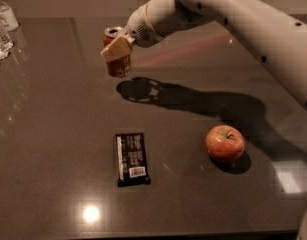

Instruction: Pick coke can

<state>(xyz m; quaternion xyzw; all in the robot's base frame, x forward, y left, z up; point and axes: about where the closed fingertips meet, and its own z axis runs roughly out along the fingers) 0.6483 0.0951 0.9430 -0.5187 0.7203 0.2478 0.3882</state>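
Only one view is used here. The dark glossy stone table (48, 149) is looked down on at a slant from above its near edge, pretty close. The white robot arm (253, 24) is framed entering top right, with the tan-padded gripper (117, 48) upper left, clamped round the small red silver-topped coke can (119, 67).

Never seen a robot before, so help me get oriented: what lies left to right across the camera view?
Water bottles → coke can, held by the gripper at upper left of centre → apple. The black snack bar overlaps the can sideways, so I skip it.
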